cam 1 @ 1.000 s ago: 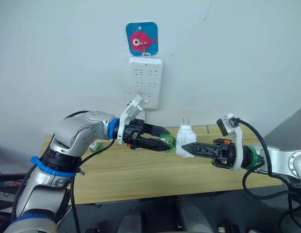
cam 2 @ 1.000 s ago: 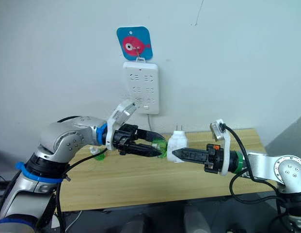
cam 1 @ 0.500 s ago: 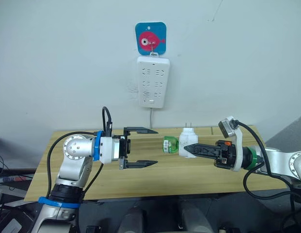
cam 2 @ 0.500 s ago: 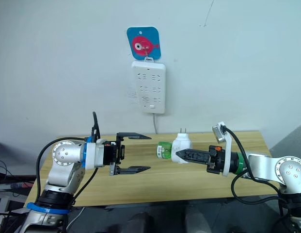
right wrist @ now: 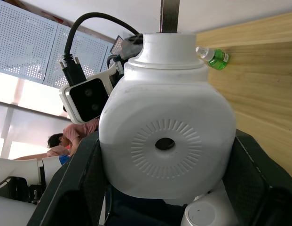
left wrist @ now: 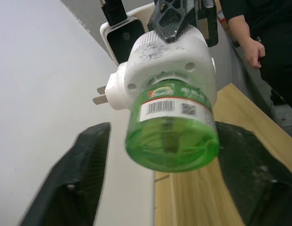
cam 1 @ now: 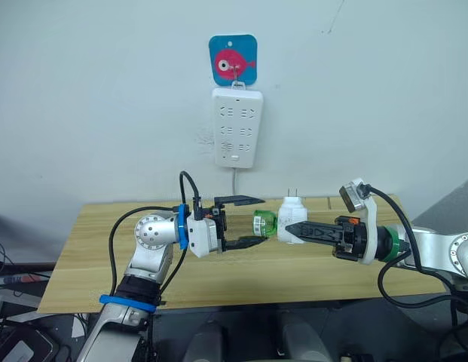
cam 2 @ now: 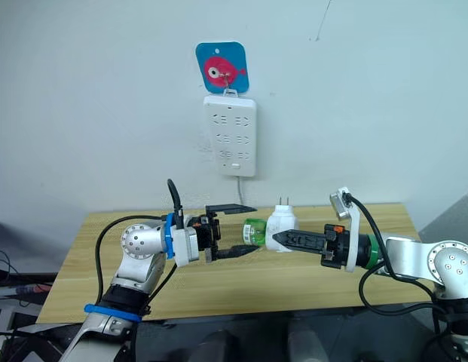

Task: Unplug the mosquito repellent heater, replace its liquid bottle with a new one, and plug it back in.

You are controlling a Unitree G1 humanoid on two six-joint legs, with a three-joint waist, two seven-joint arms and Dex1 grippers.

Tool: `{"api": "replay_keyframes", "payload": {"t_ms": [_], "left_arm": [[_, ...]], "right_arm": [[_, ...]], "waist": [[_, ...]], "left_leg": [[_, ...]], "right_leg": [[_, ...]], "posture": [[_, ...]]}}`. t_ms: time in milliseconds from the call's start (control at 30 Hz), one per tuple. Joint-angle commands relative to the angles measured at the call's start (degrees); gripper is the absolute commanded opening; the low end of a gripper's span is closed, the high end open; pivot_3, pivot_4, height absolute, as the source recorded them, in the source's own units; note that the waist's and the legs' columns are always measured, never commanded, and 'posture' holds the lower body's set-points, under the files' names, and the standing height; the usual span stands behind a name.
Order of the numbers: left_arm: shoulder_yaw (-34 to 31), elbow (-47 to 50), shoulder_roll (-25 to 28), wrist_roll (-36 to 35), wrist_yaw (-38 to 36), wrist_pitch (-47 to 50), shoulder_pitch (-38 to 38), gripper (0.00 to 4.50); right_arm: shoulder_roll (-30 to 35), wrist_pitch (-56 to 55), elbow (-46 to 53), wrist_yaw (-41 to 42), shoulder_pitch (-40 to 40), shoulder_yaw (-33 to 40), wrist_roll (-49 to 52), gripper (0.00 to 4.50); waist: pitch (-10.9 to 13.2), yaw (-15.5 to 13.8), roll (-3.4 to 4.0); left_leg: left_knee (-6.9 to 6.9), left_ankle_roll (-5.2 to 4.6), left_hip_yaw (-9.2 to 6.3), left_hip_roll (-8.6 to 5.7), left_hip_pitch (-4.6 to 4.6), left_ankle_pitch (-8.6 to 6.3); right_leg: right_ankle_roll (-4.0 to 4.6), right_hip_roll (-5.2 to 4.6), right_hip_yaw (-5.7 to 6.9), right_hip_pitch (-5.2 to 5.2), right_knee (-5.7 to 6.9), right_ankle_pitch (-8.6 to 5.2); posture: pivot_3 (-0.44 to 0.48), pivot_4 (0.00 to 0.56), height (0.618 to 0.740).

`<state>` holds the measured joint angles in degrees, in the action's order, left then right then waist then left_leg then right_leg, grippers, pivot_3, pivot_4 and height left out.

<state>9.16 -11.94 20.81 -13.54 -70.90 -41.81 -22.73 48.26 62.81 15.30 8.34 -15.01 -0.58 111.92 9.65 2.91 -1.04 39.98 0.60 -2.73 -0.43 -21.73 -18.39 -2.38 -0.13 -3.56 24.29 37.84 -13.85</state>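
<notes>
a: looks light and rigid, that mosquito repellent heater (cam 1: 292,219), smooth white plastic shell, likely a bit slick. held in the air above the wooden table (cam 1: 105,249), below the wall power strip (cam 1: 236,127), prongs pointing up.

b: and the best place to grab?

a: across the broad body, as now. right gripper (cam 1: 288,228) clamped on the shell from both sides, vent face toward its wrist camera. better kept off the prongs.

b: the liquid bottle (left wrist: 171,129)?

a: green, clear, probably thin-walled plastic, likely light too. seated in the heater's socket, base facing the left arm. round side wall the only real purchase, and probably slippery when twisted; firm squeeze needed, not a crushing one.

b: left gripper (cam 1: 249,221)?

a: spread wide, one finger above and one below, tips just past the bottle base. touching nothing as far as can be told. holding nothing.

b: anything else on the table?

a: a second green bottle (right wrist: 213,56) standing on the wood, well apart.
</notes>
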Motion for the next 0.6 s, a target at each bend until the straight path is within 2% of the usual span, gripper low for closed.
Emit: {"api": "replay_keyframes", "payload": {"t_ms": [33,67,267,367,400,500,600], "left_arm": [[0.9,2.0,0.2,-1.7,1.2,0.1,-0.4,2.48],[1.1,2.6,0.5,-2.0,1.2,0.3,-0.2,2.32],[1.8,7.4,3.8,-5.2,-0.1,6.3,0.1,2.31],[3.3,15.7,11.1,-12.4,0.8,35.8,-0.3,2.31],[3.7,19.0,14.2,-17.8,2.9,50.6,-1.9,2.31],[3.9,22.6,20.4,-32.1,4.0,80.4,-8.2,2.31],[2.4,20.5,21.5,-40.2,3.3,94.6,-13.9,2.31]], "right_arm": [[0.2,0.0,1.5,0.4,-0.7,1.6,1.1,2.96],[0.1,0.0,1.5,0.3,-0.6,1.6,1.1,2.96],[0.0,0.1,1.7,0.0,-0.6,1.7,1.1,2.96],[0.5,0.4,1.7,0.3,-0.6,1.7,1.1,2.96],[0.8,0.5,1.7,0.4,-0.6,1.7,1.1,2.96],[1.1,0.8,1.8,0.7,-0.7,1.4,1.1,2.96],[1.1,0.7,2.0,0.8,-0.7,1.0,1.1,2.96]], "waist": [[0.0,0.1,0.00],[0.0,0.2,0.00],[0.0,0.3,0.00],[0.0,0.4,0.00],[0.0,0.4,0.01],[0.1,0.4,-0.04],[0.1,0.5,0.00]], "left_leg": [[0.00,0.00,-0.01,0.00,0.00,0.00],[-0.01,0.00,-0.02,0.00,-0.01,0.00],[0.00,0.00,-0.08,0.01,0.00,0.00],[0.00,0.00,-0.12,0.02,-0.01,0.00],[0.00,0.00,-0.13,0.01,0.00,0.00],[0.02,0.00,-0.26,0.01,-0.02,0.00],[0.02,0.00,-0.33,0.00,0.03,0.00]], "right_leg": [[0.00,0.00,0.01,0.00,0.00,0.00],[0.00,0.00,0.02,0.01,0.01,0.00],[0.00,0.00,0.07,0.00,0.07,0.00],[0.00,0.02,0.09,0.00,0.08,0.00],[-0.01,0.02,0.11,0.00,0.09,-0.01],[-0.02,0.07,0.24,0.00,0.13,-0.02],[-0.17,0.25,0.66,-0.06,0.13,-0.11]], "posture": [[-0.106,0.147,0.730],[-0.105,0.149,0.730],[-0.105,0.150,0.730],[-0.105,0.150,0.730],[-0.105,0.150,0.730],[-0.091,0.154,0.730],[-0.090,0.154,0.730]]}}
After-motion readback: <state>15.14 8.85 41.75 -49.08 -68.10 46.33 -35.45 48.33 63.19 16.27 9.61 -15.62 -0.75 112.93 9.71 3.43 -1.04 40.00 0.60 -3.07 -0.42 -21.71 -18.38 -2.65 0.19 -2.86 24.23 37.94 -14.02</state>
